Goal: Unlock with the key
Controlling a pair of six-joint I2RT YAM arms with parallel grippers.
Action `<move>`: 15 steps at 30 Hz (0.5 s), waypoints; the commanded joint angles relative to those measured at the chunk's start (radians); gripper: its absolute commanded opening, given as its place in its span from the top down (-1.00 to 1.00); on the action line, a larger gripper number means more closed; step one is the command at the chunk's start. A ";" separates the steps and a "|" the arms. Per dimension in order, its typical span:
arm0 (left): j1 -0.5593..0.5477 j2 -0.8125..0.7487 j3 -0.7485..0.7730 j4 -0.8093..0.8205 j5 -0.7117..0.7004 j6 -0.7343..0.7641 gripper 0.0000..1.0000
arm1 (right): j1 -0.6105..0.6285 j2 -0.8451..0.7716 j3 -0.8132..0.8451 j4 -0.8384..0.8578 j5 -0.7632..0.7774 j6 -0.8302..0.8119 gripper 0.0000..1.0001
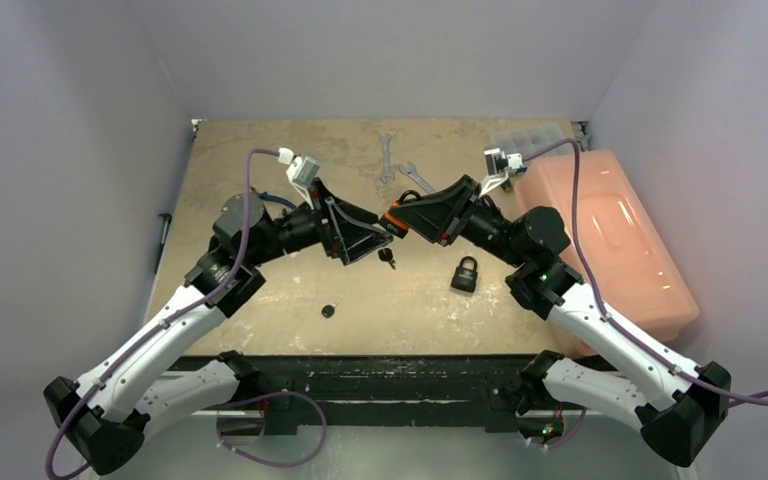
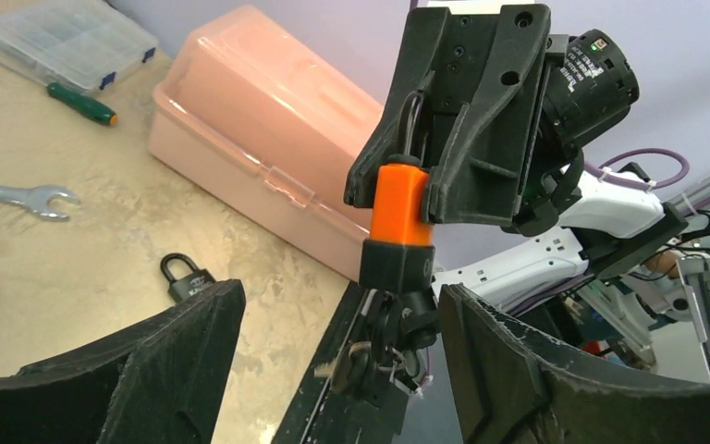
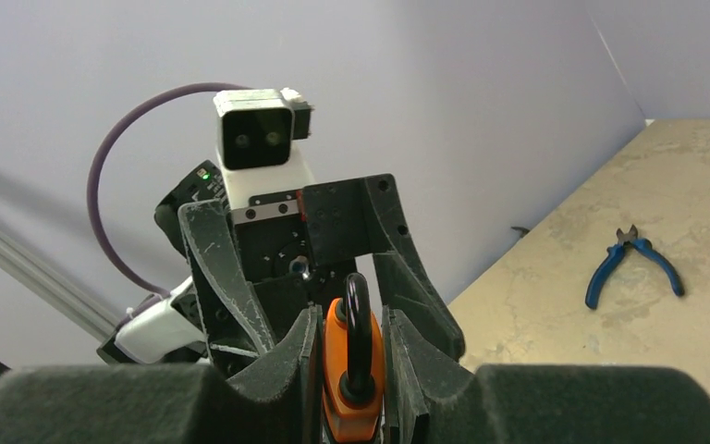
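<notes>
One tabletop point(image 1: 430, 310) carries one pink case point(image 1: 610, 235) along its right edge. Two grippers meet above the middle. The right gripper point(image 3: 351, 351) is clamped on the orange padlock point(image 2: 399, 208). The left gripper point(image 2: 340, 296) stands wide, its fingers either side of the key bunch point(image 2: 379, 356) at that padlock's base. A second, black padlock point(image 1: 465, 273) lies on the tabletop below. Two wrenches point(image 1: 387, 160) lie farther back, and one loose key point(image 1: 388, 258) sits under the grippers.

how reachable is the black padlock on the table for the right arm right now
Probably not yet: the right gripper is shut on the orange padlock, so its fingers are full. The black padlock lies uncovered on the table beside that arm.
</notes>
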 commanded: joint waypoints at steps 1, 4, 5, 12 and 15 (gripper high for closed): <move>0.002 -0.058 0.054 -0.116 -0.035 0.118 -0.57 | 0.003 -0.027 0.056 0.021 0.036 -0.019 1.00; 0.002 -0.059 0.065 -0.132 -0.004 0.139 -0.46 | 0.003 -0.021 0.068 0.019 0.038 -0.026 1.00; 0.003 -0.055 0.067 -0.135 0.005 0.142 -0.40 | 0.003 -0.019 0.069 0.022 0.035 -0.025 1.00; 0.003 -0.035 0.064 -0.134 0.017 0.148 -0.08 | 0.003 -0.018 0.078 0.027 0.029 -0.019 1.00; 0.003 -0.028 0.061 -0.115 0.020 0.143 0.07 | 0.003 -0.014 0.078 0.029 0.022 -0.017 1.00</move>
